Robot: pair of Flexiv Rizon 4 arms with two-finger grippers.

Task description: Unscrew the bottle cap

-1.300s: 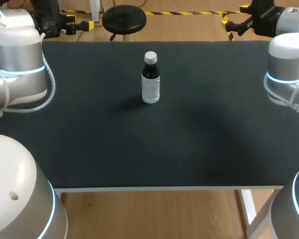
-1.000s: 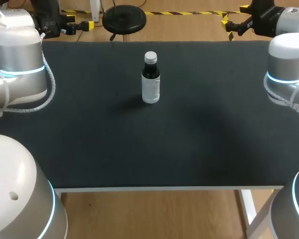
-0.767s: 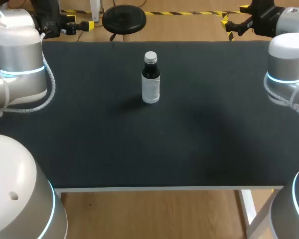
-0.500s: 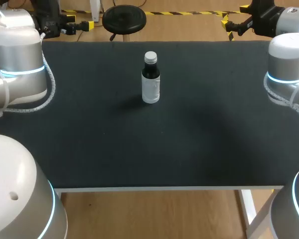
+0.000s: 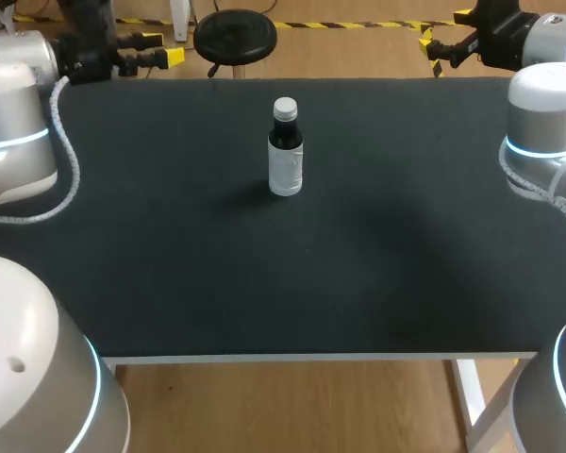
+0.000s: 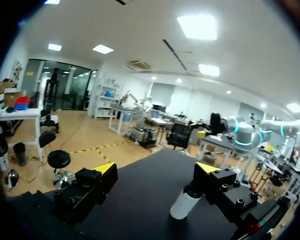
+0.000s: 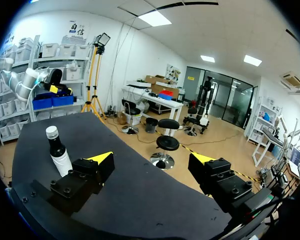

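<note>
The left gripper (image 5: 162,49) has its yellow-tipped fingers (image 6: 105,168) spread wide and holds nothing; it hangs over the far left corner of the table (image 5: 377,274), right at the far edge. In its wrist view (image 6: 155,167) the bottle (image 6: 182,202) stands ahead of it, its upper part hidden behind one finger. The right gripper (image 5: 443,33) is likewise parted and holds nothing, just beyond the far edge near the right corner. From its wrist (image 7: 151,158) the bottle (image 7: 57,152) shows ahead and off to one side, past one finger. The bottle (image 5: 285,156) stands upright about midway across the black tabletop, nearer the far edge than the near one, well apart from both grippers and from every edge. The broadest stretch of black surface lies between it and the white near edge. Its cap (image 5: 284,109) sits on the neck — pale and silvery above dark glass. A white label (image 5: 285,170) wraps the lower body; any print on it is too small to read.
</note>
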